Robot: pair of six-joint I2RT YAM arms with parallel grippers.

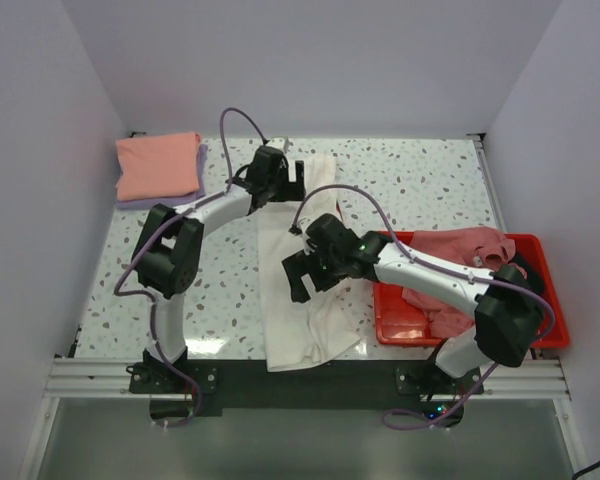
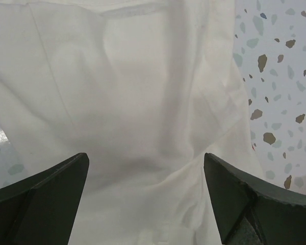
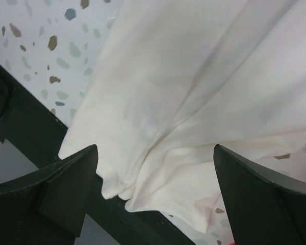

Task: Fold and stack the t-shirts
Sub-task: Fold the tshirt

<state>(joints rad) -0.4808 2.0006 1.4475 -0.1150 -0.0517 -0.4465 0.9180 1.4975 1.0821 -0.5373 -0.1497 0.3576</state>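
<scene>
A cream-white t-shirt [image 1: 302, 300] lies in a long folded strip down the middle of the table, its near end hanging over the front edge. My left gripper [image 1: 288, 176] is open above its far end; the cloth [image 2: 143, 112] fills that wrist view between the spread fingers [image 2: 51, 189]. My right gripper [image 1: 302, 280] is open above the shirt's near part; the hem [image 3: 158, 168] shows between its fingers [image 3: 255, 199]. A folded salmon-pink t-shirt [image 1: 158, 164] lies on a lavender one [image 1: 200, 180] at the far left. A dusty rose t-shirt [image 1: 450, 262] lies crumpled in the tray.
The red plastic tray [image 1: 550, 300] stands at the right near edge. A black rail [image 1: 300, 375] runs along the table's front, under the cream shirt's hem [image 3: 20, 127]. White walls close in the table on three sides.
</scene>
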